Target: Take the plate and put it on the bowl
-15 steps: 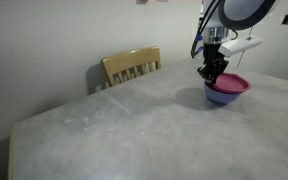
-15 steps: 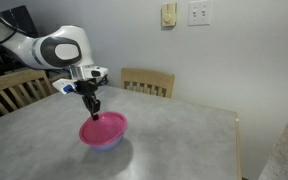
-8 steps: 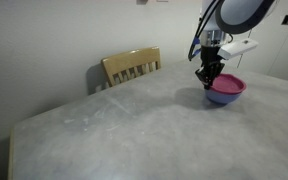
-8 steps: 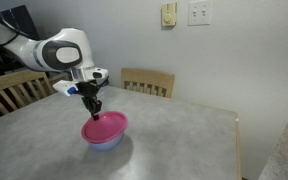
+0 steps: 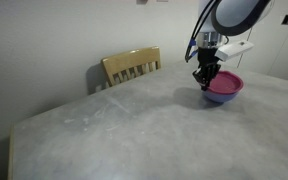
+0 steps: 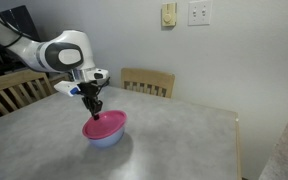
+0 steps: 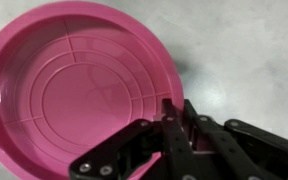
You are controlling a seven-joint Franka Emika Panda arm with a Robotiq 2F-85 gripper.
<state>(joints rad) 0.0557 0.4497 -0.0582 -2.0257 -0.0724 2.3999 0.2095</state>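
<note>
I have the small round magenta-pink plastic plate [image 7: 79, 95] lying on top of the round periwinkle-blue plastic bowl [image 6: 106, 139]. It covers the bowl's mouth like a lid, so only the bowl's blue wall shows beneath it in both exterior views. I judge the placing itself all but done, because the plate, though tilted lower on the gripper's side, looks to be over the bowl rather than hanging off one side. The black end effector [image 7: 171, 108] hangs over the bowl's edge, right at the plate's raised rim. That thin lip is the only part of a flat plate a pinch grip can take, which is why I hold it there and not over the middle. In the wrist view the fingers look drawn close together at the rim, but I cannot tell whether the rim is pinched between them or free of them. The bowl stands on the pale grey desk [image 5: 114, 125], with nothing else near it. If the rim is gripped, I judge the next move to be parting the fingers and lifting straight up from the bowl, since any sideways drag could slide the plate off.
</note>
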